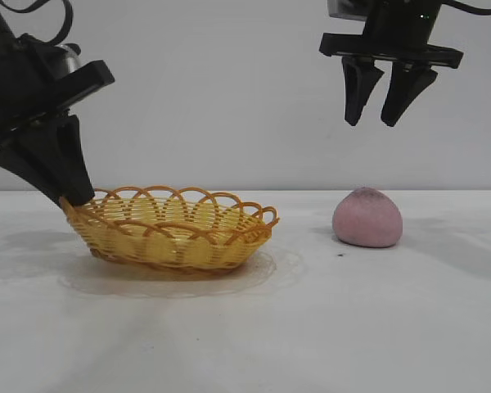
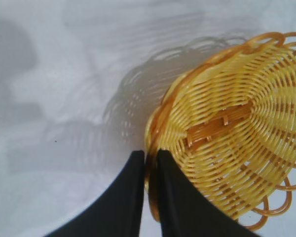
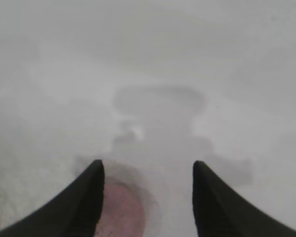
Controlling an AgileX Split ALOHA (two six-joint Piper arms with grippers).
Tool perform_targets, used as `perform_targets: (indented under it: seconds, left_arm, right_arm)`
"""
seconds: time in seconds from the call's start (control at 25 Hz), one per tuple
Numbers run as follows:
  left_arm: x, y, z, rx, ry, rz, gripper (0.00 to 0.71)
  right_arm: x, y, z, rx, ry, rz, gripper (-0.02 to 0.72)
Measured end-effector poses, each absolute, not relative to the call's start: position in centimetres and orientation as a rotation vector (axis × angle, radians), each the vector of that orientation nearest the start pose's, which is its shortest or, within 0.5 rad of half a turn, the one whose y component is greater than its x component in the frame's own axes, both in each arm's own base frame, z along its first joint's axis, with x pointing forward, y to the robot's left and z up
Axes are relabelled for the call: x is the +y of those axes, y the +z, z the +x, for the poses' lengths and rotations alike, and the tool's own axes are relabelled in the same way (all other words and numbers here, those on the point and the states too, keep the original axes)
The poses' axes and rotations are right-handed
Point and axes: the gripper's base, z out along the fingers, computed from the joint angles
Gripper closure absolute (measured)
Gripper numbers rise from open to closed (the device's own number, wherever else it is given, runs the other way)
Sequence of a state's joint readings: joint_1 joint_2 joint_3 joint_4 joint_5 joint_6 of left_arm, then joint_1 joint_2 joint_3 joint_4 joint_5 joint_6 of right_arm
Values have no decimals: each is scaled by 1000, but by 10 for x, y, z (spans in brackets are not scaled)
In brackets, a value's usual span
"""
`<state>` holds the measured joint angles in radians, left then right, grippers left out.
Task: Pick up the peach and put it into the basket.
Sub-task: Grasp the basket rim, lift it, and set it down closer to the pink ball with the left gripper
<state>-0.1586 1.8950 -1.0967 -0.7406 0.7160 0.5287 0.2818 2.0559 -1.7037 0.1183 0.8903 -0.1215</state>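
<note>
White tabletop (image 1: 376, 327) fills the foreground of the exterior view, bare in front and carrying two things farther back. On its right side sits the peach (image 1: 367, 218), a dusty-pink rounded lump with a greyish smudge at its top, resting on the surface and touched by nothing. Well above it, slightly to the right, hangs the right claw (image 1: 387, 108), its two dark fingers pointing down with a clear gap between them, holding nothing. From that arm's wrist camera, the peach (image 3: 123, 213) shows as a blurred pink patch beside one finger.

Well apart from the peach, on the left side of the tabletop, stands the basket (image 1: 176, 231), a shallow oval of yellow-tan wicker with an orange-brown looped rim. The left claw (image 1: 75, 196) reaches down at a slant to the basket's left end. Seen from the left wrist camera, the left claw (image 2: 150, 160) has its fingers pinched together on the rim of the basket (image 2: 237, 133), one finger inside and one outside.
</note>
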Motion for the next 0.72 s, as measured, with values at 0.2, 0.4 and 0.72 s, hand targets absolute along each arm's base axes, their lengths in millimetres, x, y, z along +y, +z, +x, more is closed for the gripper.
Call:
perform_targets:
  seconds: [0.2, 0.4, 0.72]
  left_arm:
    - [-94, 152, 342, 2840, -673, 250, 415]
    - [-82, 151, 338, 2911, -480, 284, 415]
    - [-32, 209, 343, 2747, -286, 105, 390]
  right_arm:
    - [133, 227, 430, 2693, 193, -474, 316]
    - [133, 227, 430, 2695, 193, -474, 316]
    - [133, 227, 430, 2697, 196, -473, 316]
